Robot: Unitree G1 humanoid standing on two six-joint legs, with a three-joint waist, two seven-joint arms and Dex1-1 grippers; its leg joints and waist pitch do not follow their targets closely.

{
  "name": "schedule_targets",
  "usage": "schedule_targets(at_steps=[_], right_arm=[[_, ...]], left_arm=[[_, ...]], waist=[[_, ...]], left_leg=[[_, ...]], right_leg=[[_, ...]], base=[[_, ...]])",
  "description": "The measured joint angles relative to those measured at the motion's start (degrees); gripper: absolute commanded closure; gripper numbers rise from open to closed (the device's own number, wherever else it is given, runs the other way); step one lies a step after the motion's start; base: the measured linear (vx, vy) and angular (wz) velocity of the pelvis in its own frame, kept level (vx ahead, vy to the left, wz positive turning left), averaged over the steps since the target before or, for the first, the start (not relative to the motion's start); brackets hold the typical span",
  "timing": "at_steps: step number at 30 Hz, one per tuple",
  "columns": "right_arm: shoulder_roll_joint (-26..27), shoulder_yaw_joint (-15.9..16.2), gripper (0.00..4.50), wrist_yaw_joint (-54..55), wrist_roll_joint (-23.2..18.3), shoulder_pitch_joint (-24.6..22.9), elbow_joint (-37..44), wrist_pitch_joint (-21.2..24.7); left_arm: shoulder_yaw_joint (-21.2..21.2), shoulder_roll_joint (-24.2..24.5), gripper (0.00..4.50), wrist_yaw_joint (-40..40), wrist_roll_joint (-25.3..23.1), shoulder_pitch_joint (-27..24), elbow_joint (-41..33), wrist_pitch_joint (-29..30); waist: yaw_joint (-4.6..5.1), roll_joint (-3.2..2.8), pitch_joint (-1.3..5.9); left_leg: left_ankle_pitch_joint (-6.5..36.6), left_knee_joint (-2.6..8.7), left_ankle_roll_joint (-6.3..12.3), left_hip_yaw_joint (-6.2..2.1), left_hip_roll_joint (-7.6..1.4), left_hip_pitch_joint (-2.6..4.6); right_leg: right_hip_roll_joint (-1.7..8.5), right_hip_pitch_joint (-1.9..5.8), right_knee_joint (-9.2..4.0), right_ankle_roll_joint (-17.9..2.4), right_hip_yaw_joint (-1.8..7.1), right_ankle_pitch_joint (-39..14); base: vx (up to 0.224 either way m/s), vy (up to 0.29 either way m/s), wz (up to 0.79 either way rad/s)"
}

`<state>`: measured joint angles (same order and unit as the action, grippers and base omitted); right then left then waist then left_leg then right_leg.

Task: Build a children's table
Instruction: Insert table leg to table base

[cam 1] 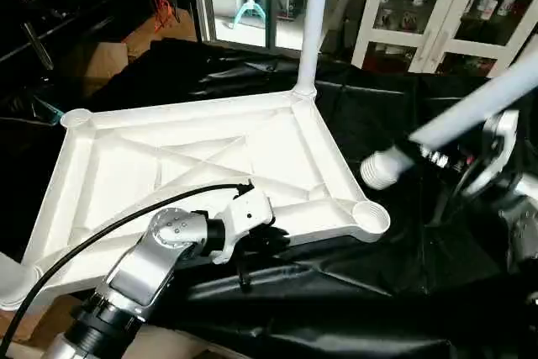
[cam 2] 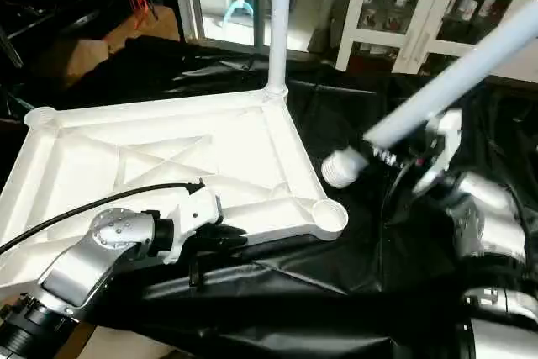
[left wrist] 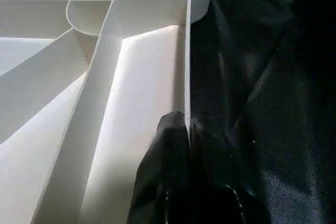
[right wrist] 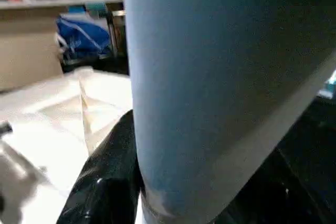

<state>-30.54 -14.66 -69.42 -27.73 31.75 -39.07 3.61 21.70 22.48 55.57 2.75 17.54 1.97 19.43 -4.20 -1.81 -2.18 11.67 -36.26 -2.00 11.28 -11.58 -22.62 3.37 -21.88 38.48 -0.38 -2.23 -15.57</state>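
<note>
The white tabletop (cam 1: 126, 166) lies upside down on a black cloth, its X ribs facing up. One white leg (cam 1: 313, 23) stands upright in the far right corner socket. My left gripper (left wrist: 184, 124) is shut on the tabletop's near rim, one black finger (left wrist: 163, 171) inside the wall and the other outside. My right gripper (cam 2: 418, 161) is shut on another leg (cam 1: 479, 107), which it holds tilted in the air. That leg's threaded end (cam 1: 382, 167) hangs just above and to the far right of the empty near right socket (cam 1: 370, 214). A black finger (right wrist: 105, 182) presses against the leg.
An empty socket shows at the far left corner (cam 1: 76, 118), and a white leg stands in the near left corner (cam 1: 10, 292). A black cable (cam 1: 101, 229) runs over my left forearm. White glass-door cabinets (cam 1: 437, 6) stand at the back right, a cardboard box (cam 1: 105, 60) at the back left.
</note>
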Motion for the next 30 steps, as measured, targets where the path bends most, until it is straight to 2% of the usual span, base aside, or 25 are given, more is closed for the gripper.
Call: schedule_targets(at_steps=[3, 5, 10, 14, 17, 23, 30], right_arm=[[-2.01, 0.66, 2.69, -4.21, -2.09, 0.35, 3.33, 5.54], [-4.75, 3.28, 2.69, -8.91, -2.02, -1.08, 6.16, 8.86], [-5.89, 7.22, 2.69, -13.68, -1.26, -5.65, 8.79, 11.66], [-7.94, 8.40, 2.69, -15.65, -1.26, -7.00, 12.67, 12.49], [-8.44, 8.39, 2.69, -15.88, -1.03, -7.89, 13.80, 11.67], [-6.01, 8.54, 2.69, -12.96, 2.55, -8.03, 12.78, 3.08], [-5.20, 8.37, 2.69, -12.07, 2.27, -7.99, 11.68, 3.42]], left_arm=[[0.24, -0.23, 4.50, 0.01, -0.13, 0.01, -0.06, -0.05], [0.55, -0.34, 4.50, 0.06, -0.13, 0.00, -0.30, -0.08], [0.61, -0.40, 4.50, 0.02, -0.13, -0.04, -0.43, -0.17], [0.79, -0.43, 4.50, 0.07, -0.22, -0.07, -0.45, -0.20], [0.80, -0.42, 4.50, 0.38, -0.22, -0.07, -0.45, -0.41], [1.01, -0.42, 4.50, 0.35, -0.40, -0.05, -0.37, -0.61], [0.77, -0.14, 4.50, 0.32, -0.42, -0.14, 0.02, -0.61]], waist=[[-0.23, 0.03, -0.01], [-0.39, 0.10, -0.02], [-0.36, 0.14, -0.02], [-0.53, 0.13, 0.00], [-0.56, 0.10, 0.02], [-0.58, 0.10, 0.08], [0.13, 0.19, 0.12]], left_leg=[[0.01, -0.01, 0.01, 0.03, 0.00, 0.00], [0.01, 0.01, 0.02, 0.03, 0.00, -0.01], [0.01, 0.01, 0.02, 0.05, -0.03, -0.03], [0.02, 0.01, 0.04, 0.06, -0.02, -0.02], [0.03, 0.04, 0.05, 0.06, -0.03, -0.02], [0.05, 0.03, 0.08, 0.07, -0.02, -0.03], [0.05, 0.01, 0.07, 0.06, -0.02, 0.16]], right_leg=[[0.02, 0.04, -0.04, 0.00, -0.01, 0.00], [0.02, 0.04, -0.07, 0.00, -0.02, 0.00], [0.01, 0.02, -0.08, 0.01, -0.02, 0.00], [0.03, 0.04, -0.12, 0.01, -0.01, 0.00], [0.02, 0.04, -0.14, 0.01, -0.03, -0.01], [0.03, 0.05, -0.17, 0.01, -0.02, -0.01], [0.03, 0.27, -0.17, 0.02, -0.02, 0.01]], base=[[0.000, 0.000, 0.00], [0.000, 0.000, 0.00], [0.000, 0.000, 0.00], [0.000, 0.000, 0.00], [0.000, 0.000, 0.00], [0.000, 0.000, 0.00], [0.000, 0.000, 0.00]])
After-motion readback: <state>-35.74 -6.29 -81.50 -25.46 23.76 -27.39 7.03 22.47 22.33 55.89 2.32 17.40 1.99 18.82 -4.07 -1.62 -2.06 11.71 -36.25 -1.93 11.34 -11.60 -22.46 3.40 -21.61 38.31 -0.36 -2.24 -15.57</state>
